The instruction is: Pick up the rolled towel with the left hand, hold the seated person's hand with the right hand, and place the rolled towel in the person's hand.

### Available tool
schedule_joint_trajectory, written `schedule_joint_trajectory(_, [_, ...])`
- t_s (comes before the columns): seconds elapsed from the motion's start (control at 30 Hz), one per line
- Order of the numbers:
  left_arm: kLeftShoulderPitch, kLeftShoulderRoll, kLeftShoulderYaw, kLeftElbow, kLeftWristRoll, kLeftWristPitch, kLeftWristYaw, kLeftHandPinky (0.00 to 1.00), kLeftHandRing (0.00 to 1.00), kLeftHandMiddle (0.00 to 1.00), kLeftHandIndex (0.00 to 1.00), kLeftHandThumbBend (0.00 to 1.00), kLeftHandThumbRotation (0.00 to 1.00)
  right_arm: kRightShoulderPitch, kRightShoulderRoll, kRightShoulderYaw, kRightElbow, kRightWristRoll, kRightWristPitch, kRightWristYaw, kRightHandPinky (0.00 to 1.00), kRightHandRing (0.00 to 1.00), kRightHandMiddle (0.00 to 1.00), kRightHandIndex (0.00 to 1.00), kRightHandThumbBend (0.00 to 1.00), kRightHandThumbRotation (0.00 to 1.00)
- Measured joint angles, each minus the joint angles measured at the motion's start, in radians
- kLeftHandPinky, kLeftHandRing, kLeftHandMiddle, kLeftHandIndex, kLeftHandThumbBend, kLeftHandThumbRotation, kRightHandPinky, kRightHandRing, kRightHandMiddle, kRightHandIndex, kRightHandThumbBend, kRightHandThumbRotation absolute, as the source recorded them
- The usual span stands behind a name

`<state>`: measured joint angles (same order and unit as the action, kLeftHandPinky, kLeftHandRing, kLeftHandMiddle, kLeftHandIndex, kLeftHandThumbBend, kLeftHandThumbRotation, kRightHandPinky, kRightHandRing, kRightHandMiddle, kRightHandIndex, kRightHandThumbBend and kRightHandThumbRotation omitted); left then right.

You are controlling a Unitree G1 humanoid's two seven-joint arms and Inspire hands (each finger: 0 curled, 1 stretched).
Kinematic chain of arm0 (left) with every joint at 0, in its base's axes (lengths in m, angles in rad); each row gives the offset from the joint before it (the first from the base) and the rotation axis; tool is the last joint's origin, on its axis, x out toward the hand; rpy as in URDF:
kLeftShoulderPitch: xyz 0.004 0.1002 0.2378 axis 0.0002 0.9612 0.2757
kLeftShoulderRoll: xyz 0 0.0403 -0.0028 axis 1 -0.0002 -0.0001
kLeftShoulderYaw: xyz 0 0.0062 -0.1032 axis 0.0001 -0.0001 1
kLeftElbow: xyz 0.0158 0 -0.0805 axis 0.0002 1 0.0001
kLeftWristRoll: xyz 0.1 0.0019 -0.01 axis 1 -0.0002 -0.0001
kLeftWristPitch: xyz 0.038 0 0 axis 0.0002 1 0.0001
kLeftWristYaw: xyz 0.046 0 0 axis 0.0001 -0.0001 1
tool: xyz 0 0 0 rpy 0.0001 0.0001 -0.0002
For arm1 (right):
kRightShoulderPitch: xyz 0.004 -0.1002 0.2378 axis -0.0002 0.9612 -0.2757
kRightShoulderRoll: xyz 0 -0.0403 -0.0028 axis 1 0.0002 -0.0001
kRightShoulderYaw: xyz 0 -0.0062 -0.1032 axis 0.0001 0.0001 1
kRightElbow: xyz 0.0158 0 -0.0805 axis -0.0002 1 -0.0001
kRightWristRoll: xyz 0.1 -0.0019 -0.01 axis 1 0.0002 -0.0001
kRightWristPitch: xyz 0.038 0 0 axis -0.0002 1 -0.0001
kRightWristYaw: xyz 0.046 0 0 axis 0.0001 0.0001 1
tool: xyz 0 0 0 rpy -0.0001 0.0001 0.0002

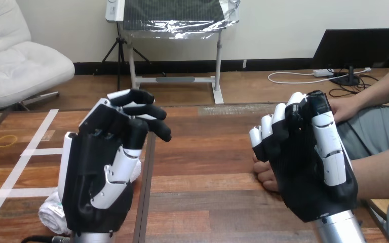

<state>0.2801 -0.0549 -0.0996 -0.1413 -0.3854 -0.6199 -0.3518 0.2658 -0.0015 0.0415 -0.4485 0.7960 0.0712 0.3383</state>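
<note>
Looking down over a wooden table [207, 152] of reddish-brown planks, split by a dark seam [149, 172] running front to back, left of the middle. Noting white tape strips [38, 136] crossing the left part of the boards. Also noting a thin yellow ring [6, 140] lying flat near the left edge, well apart from everything else.

Finding the left hand [93, 172] raised over the near left of the table, just beside the seam and covering most of the rolled towel [48, 212]. Seeing the white towel peeking out at the hand's lower left, low against the boards, and again at the hand's right side by the seam. Not gripping the towel, merely hovering before it.

Finding the right hand [309, 172] standing upright at the near right, its palm turned to the camera. Blocking most of the person's nearer hand [264, 174], reaching in from the right with fingertips showing just left of the robot's palm. Not holding that hand, only standing in front of it.

Spotting the person's farther hand [344, 107] near the table's far right edge, just beyond the right hand.
</note>
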Motion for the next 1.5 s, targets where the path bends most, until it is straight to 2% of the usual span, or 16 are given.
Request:
schedule_joint_trajectory(0.2, [0.000, 0.000, 0.000, 0.013, 0.076, -0.021, 0.046, 0.45, 0.47, 0.54, 0.58, 0.45, 0.26, 0.000, 0.000, 0.000, 0.003, 0.013, 0.000, 0.009, 0.07, 0.15, 0.24, 0.30, 0.50, 0.41])
schedule_joint_trajectory(0.37, [0.000, 0.000, 0.000, 0.020, 0.109, -0.037, 0.068, 0.47, 0.48, 0.55, 0.58, 0.47, 0.23, 0.001, 0.000, 0.001, 0.005, 0.025, 0.000, 0.016, 0.07, 0.16, 0.25, 0.31, 0.50, 0.39])
schedule_joint_trajectory(0.8, [0.000, 0.001, -0.001, 0.022, 0.117, -0.053, 0.082, 0.47, 0.48, 0.55, 0.59, 0.44, 0.19, 0.002, -0.001, 0.006, 0.006, 0.010, -0.011, 0.018, 0.08, 0.16, 0.26, 0.31, 0.51, 0.40])
schedule_joint_trajectory(1.03, [0.000, 0.002, -0.004, 0.024, 0.113, -0.060, 0.079, 0.47, 0.49, 0.56, 0.60, 0.46, 0.22, 0.005, -0.005, 0.020, 0.006, -0.029, -0.034, 0.018, 0.08, 0.16, 0.26, 0.30, 0.48, 0.41])
schedule_joint_trajectory(1.23, [0.000, 0.002, -0.010, 0.024, 0.105, -0.059, 0.074, 0.46, 0.49, 0.56, 0.60, 0.49, 0.28, 0.007, -0.007, 0.028, 0.006, -0.038, -0.042, 0.019, 0.08, 0.16, 0.26, 0.31, 0.48, 0.39])
schedule_joint_trajectory(1.5, [-0.002, 0.003, -0.019, 0.024, 0.104, -0.059, 0.070, 0.46, 0.48, 0.55, 0.59, 0.48, 0.26, 0.008, -0.008, 0.030, 0.006, -0.048, -0.050, 0.020, 0.08, 0.16, 0.26, 0.31, 0.51, 0.39])
